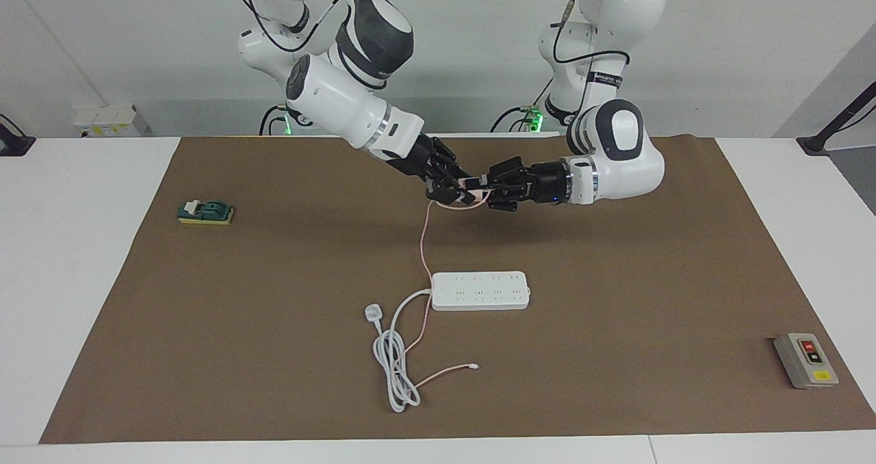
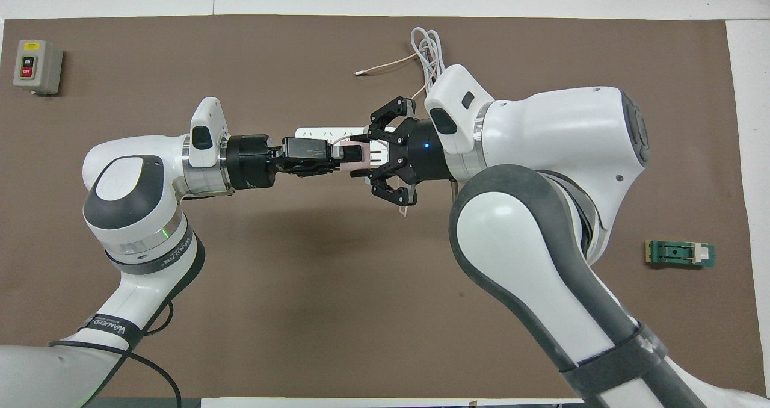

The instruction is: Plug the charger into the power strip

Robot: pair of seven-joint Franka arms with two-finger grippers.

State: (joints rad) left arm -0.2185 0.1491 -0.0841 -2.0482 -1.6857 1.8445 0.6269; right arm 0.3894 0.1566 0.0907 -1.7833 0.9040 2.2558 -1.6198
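Up in the air over the brown mat [image 1: 616, 300], in the facing view, the left gripper [image 1: 484, 191] and the right gripper [image 1: 460, 195] meet tip to tip. Both have their fingers closed on the charger [image 1: 472, 191], a small pink cube held between them. Its thin pink cable [image 1: 423, 245] hangs down to the surface beside the power strip [image 1: 480, 290], which lies flat, farther from the robots.

From overhead, the left gripper [image 2: 354, 154] and right gripper [image 2: 368, 161] pinch the charger [image 2: 363, 159] over the power strip [image 2: 313, 132]. A grey box [image 2: 36, 66] sits in the mat's far left corner.
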